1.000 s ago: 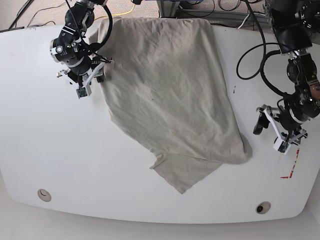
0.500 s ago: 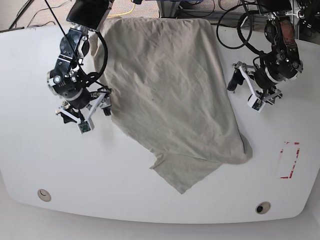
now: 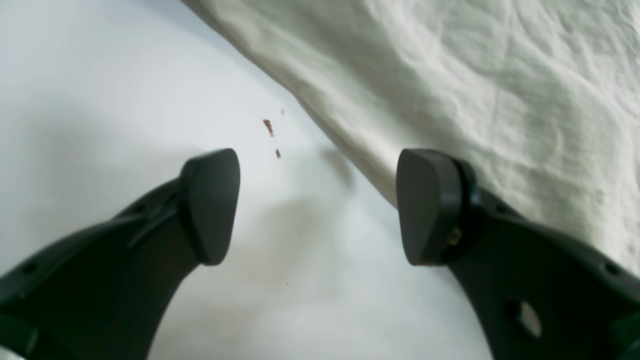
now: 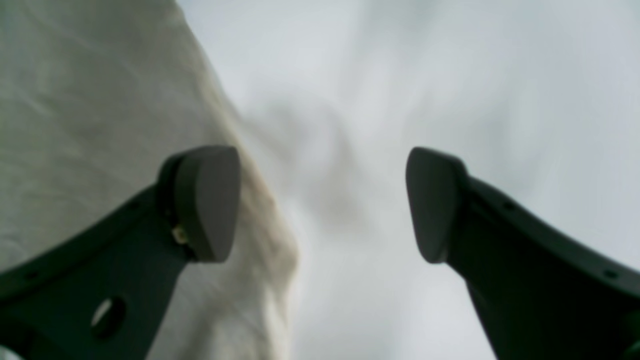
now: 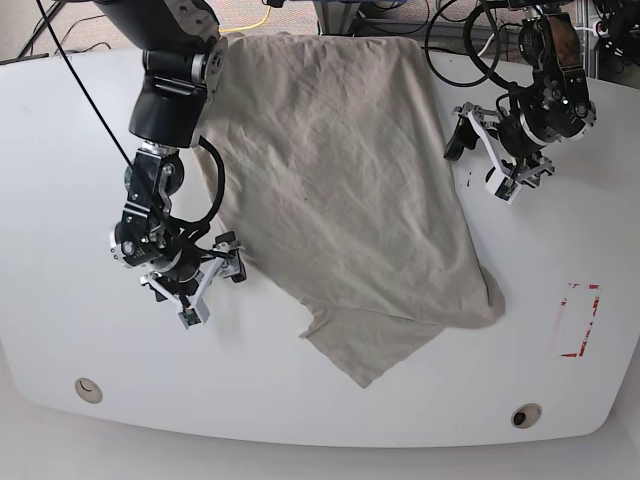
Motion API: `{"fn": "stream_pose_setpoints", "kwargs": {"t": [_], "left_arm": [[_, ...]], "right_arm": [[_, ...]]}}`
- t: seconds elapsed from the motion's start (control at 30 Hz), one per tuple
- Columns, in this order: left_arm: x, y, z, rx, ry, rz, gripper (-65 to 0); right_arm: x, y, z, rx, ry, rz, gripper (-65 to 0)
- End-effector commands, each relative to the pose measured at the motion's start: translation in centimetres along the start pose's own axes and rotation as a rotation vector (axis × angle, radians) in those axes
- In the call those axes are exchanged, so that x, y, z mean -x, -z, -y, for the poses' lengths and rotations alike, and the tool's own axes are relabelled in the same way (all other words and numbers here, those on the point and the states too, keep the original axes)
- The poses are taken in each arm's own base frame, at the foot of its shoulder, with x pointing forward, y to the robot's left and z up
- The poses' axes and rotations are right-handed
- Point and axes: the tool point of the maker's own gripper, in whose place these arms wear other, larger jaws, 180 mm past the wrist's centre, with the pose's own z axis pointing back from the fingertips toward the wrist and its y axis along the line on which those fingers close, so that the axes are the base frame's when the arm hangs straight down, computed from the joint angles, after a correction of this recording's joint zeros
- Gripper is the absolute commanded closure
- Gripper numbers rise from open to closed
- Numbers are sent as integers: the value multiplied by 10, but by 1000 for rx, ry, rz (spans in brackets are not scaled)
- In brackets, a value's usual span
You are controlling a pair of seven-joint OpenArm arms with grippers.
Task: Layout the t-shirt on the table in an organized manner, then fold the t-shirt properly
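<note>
Both jaws spread wide, empty: left gripper and right gripper flank t-shirt on table.

We saw the wrinkled short-sleeved cotton t-shirt lying aslant on the large smooth tabletop, reaching from the far edge toward the near middle. The left gripper sat just beside the shirt's edge on the base view's right, the right gripper beside its opposite edge. A rectangle mark lay apart, near the right rim
</note>
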Motion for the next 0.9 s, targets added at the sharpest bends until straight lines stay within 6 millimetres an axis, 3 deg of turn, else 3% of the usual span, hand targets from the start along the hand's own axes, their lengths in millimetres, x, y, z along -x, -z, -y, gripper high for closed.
{"fn": "stream_pose_setpoints", "kwargs": {"t": [0.0,0.3,0.43,0.57,0.87], "left_arm": [[-6,-2,6,12,-4,38,-458],[11,5,38,95,10,-9,-458],[8,10,52,122,-4,2,-458],[7,11,55,129,-9,7,-458],[4,11,55,128,-6,12,-458]], "right_arm": [[-23,5,3,-25,8,47,-496],[-26,19,-8,-74,39,37,-496],[-27,23,-16,-91,45,40,-496],[-23,25,-22,-102,48,33,-496],[6,35,-52,-153,11,-33,-496]]}}
